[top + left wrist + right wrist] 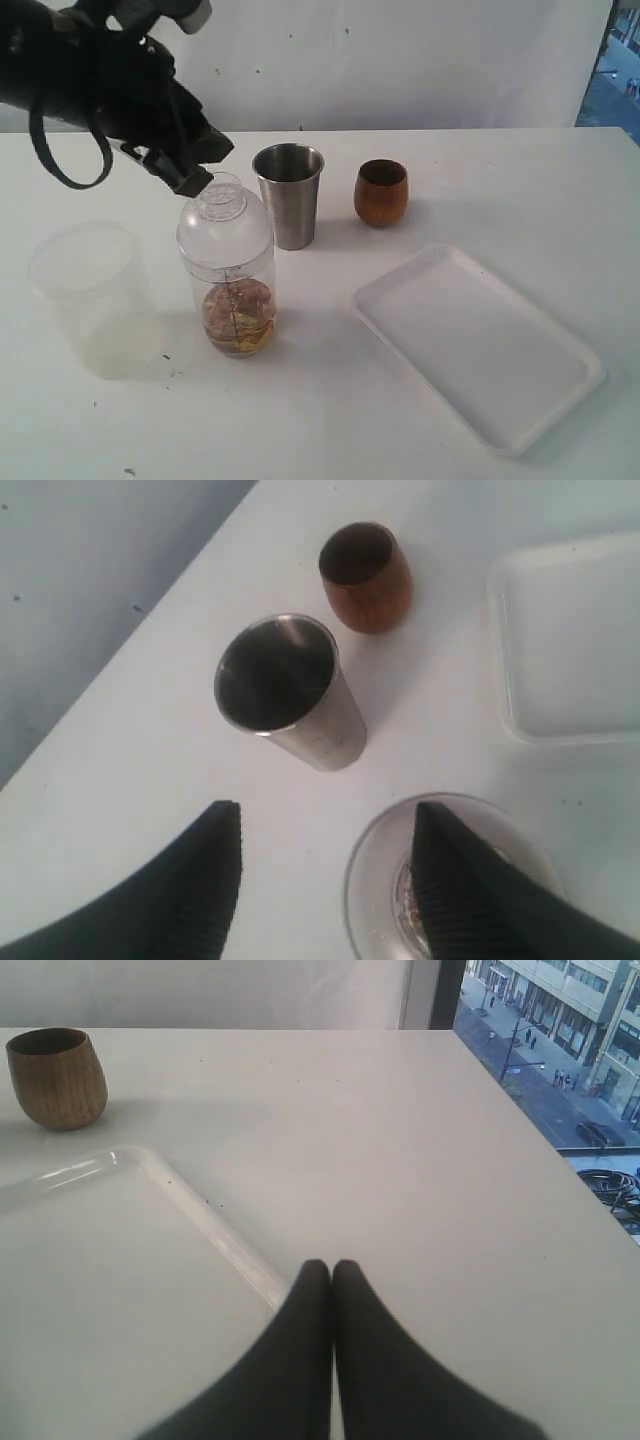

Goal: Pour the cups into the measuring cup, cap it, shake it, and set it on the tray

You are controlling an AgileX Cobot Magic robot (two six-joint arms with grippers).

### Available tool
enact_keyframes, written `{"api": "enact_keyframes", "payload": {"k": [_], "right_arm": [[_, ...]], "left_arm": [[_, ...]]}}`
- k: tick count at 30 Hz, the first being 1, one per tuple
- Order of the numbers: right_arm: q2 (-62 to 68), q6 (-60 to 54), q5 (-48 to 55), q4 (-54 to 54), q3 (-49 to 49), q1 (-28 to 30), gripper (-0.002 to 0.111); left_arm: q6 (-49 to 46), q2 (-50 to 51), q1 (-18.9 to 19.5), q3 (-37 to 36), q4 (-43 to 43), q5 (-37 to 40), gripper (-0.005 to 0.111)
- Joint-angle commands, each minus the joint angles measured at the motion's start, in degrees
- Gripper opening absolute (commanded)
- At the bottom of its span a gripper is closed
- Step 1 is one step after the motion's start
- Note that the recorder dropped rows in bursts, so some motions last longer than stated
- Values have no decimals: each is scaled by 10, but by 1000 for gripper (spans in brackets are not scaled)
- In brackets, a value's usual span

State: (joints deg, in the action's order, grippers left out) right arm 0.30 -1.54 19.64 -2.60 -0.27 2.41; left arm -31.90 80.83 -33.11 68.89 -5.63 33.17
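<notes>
Exterior view, left pincer (192, 180): released, jaws spread, hanging just above the cap's neck; whether it touched the neck could not be told.
Exterior view, cap (225, 222): clear dome with a short round neck, seated on the measuring cup, directly under the pincer.
Exterior view, measuring cup (238, 295): tall clear cylinder standing upright on the desk (520, 190), with amber and pinkish contents in its lower part.
Exterior view, steel tumbler (290, 195): tapered, brushed, upright, just beside the pincer tips on the tray's side.
Exterior view, wooden cup (381, 192): rounded, brown, upright, beyond the tumbler from the pincer.
Exterior view, tray (475, 345): flat, white, rounded corners, well apart from the pincer.
Exterior view, frosted cup (88, 295): wide, translucent, on the pincer's other side.
Left wrist view, left pincer (328, 825): spread; one finger lay over the cap (372, 875), the other over bare desk.
Left wrist view, steel tumbler (285, 690): ahead of the tips, the wooden cup (365, 575) further on, the tray (570, 640) off to one side.
Right wrist view, right pincer (332, 1272): clenched on nothing, tips over the tray (100, 1260) rim; the wooden cup (57, 1075) stood far ahead.
</notes>
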Motion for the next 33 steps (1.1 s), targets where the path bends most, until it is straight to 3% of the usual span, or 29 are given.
{"api": "enact_keyframes", "payload": {"k": [1,4,6,11,20,29,33], "right_arm": [[-3,2,-2,-2,3,4,0],[-3,2,-2,-2,3,4,0],[-3,2,-2,-2,3,4,0],[-3,2,-2,-2,3,4,0],[-3,2,-2,-2,3,4,0],[-3,2,-2,-2,3,4,0],[-3,2,-2,-2,3,4,0]], "left_arm": [[-1,-15,-2,-2,-3,-14,51],[-1,-11,-2,-6,-3,-15,48],[-1,-11,-2,-18,-3,-39,40],[1,-10,-2,-67,-3,-95,0],[1,-9,-2,-123,-37,-237,0],[5,-7,-2,-124,-46,-220,0],[5,-7,-2,-165,-50,-255,0]]}}
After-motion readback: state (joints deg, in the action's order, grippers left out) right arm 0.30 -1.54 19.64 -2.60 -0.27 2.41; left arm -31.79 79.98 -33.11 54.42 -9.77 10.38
